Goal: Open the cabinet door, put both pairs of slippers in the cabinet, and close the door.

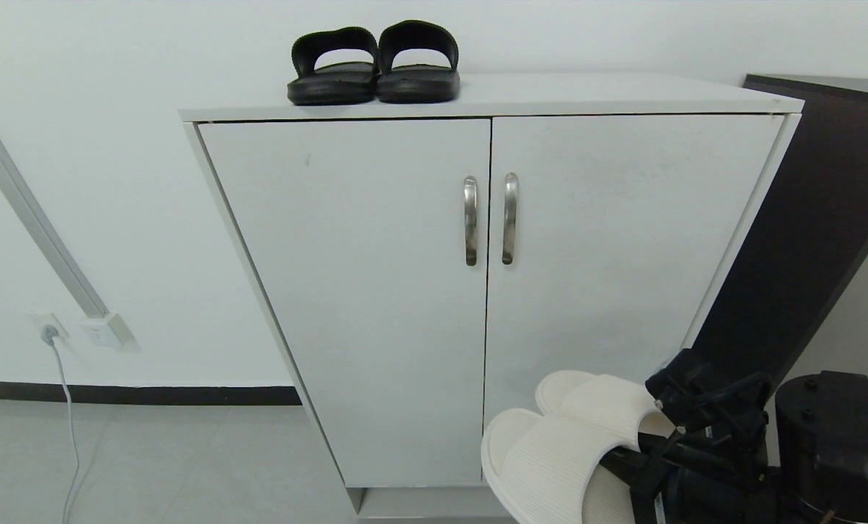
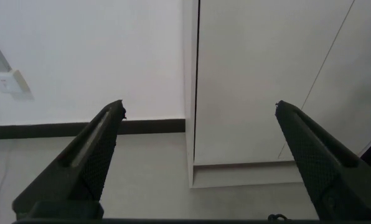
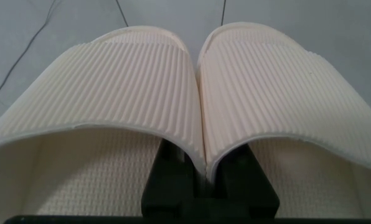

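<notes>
Right claw [image 3: 204, 171]: I am pinching the pair of cream ribbed foam slippers [image 1: 565, 444], one finger inside each, squeezing the two inner strap walls together. The pair is hanging low in front of the right-hand door, toes pointing away from my wrist.

Handling, as I am judging it: light, soft, springy. The ribbing is giving some bite, but the straps are flexing, so the pair may twist loose if swung hard. The joined strap walls are the sensible hold (both slippers at once).

Left claw [image 2: 199, 109]: fingers spread wide, carrying nothing, hovering low near the cabinet's left front corner.

White laminate two-door cabinet [image 1: 346, 291]: both doors are sitting shut. Two upright brushed-metal bar handles [image 1: 470, 220] are standing just beside each other at the centre seam. They look stiff and smooth; I am expecting to take one across its middle with the free claw.

Pair of black moulded rubber slides [image 1: 373, 65]: resting on the cabinet top, left half, side by side and touching. Probably stiffer and heavier than the cream pair; the straps are the place to grip.

In the way: the shut doors, and my loaded claw is sitting inside the right door's swing. A dark panel [image 1: 805, 240] is standing just beside the cabinet's right side. A white wall socket [image 1: 46, 327] with a grey cable [image 1: 70, 437] is well apart on the left.
</notes>
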Controlling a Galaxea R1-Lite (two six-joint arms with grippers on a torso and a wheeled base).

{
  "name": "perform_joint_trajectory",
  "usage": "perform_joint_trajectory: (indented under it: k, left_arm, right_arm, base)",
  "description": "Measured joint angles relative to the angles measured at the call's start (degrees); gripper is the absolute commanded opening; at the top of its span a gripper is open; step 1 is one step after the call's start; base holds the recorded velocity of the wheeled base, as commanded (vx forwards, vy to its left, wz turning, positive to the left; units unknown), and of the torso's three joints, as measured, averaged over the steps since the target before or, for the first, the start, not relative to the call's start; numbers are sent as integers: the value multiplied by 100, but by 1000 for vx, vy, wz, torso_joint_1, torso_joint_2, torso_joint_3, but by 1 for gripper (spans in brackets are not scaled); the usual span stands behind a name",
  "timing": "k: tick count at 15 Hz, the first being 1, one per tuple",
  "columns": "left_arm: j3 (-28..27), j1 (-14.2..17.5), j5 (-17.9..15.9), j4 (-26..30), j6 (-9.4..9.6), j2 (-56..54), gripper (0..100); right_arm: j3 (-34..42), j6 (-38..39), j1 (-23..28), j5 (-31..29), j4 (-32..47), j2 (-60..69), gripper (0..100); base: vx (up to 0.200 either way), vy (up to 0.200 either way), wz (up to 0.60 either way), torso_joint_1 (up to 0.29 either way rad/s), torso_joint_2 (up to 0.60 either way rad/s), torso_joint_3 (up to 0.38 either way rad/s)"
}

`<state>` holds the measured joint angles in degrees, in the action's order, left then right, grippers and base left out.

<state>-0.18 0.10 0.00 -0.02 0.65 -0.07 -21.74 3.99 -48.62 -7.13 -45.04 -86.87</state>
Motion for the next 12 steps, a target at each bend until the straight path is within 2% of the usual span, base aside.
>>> perform_joint_trajectory:
  k: [2, 3, 5, 7, 9, 11, 12]
  left_arm:
    - [-161, -10, -10, 2, -74, 59, 100]
    - [-483, -17, -73, -7, -168, 196, 100]
    - [-1128, -43, -434, -62, -234, 792, 100]
    - [-1641, -72, -1075, -394, -245, 1746, 100]
    - [-1913, -94, -1737, -1007, -219, 2667, 100]
    - [-2146, -161, -2209, -1590, -111, 3599, 100]
    - [-2272, -255, -2332, -1844, -74, 4042, 100]
  right_arm:
    - [21, -110, -11, 10, -4, 0, 0]
    - [44, -123, -26, 10, -20, 0, 0]
    - [79, -128, -50, 10, -46, 10, 0]
    - [105, -130, -59, 10, -123, 13, 0]
    - [110, -128, -77, 10, -129, 2, 0]
    - [110, -128, -85, 11, -129, -21, 0]
    - [110, -128, -85, 10, -129, -34, 0]
  base:
    - [0, 0, 0, 0, 0, 0]
    - [0, 0, 0, 0, 0, 0]
    - [0, 0, 0, 0, 0, 0]
    - [0, 0, 0, 0, 0, 0]
    - [0, 0, 0, 0, 0, 0]
    - [0, 0, 0, 0, 0, 0]
    - [0, 0, 0, 0, 0, 0]
